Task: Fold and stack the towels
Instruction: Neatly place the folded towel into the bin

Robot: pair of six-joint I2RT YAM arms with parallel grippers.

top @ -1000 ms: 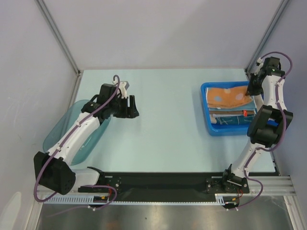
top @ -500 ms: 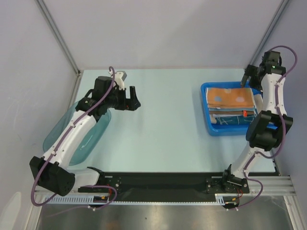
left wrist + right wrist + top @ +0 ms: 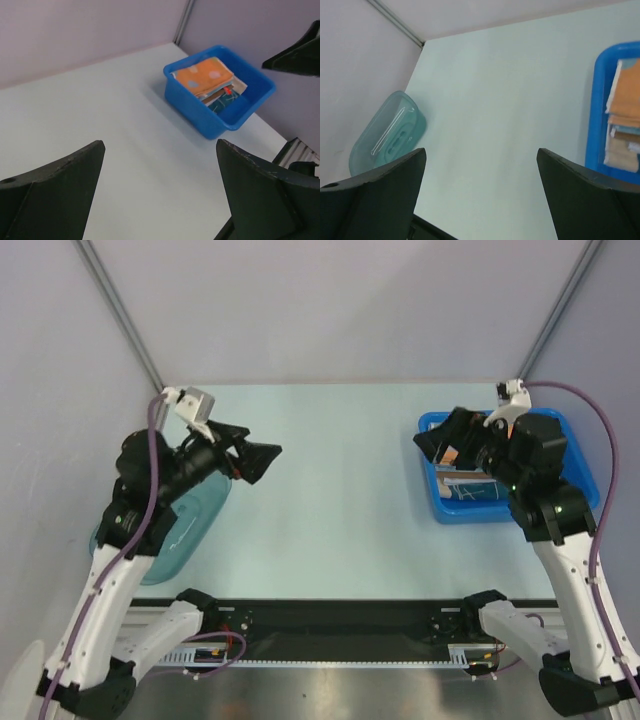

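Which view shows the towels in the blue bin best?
The left wrist view: the towels lie whole and unblocked in the blue bin. From the top, the right arm covers most of them; the right wrist view cuts them at its edge.

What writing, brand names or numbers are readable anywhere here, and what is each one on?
No text can be read in any view.
teal towel, in the bin: pale print, too blurred to read.
orange towel: only pale dots, no letters.
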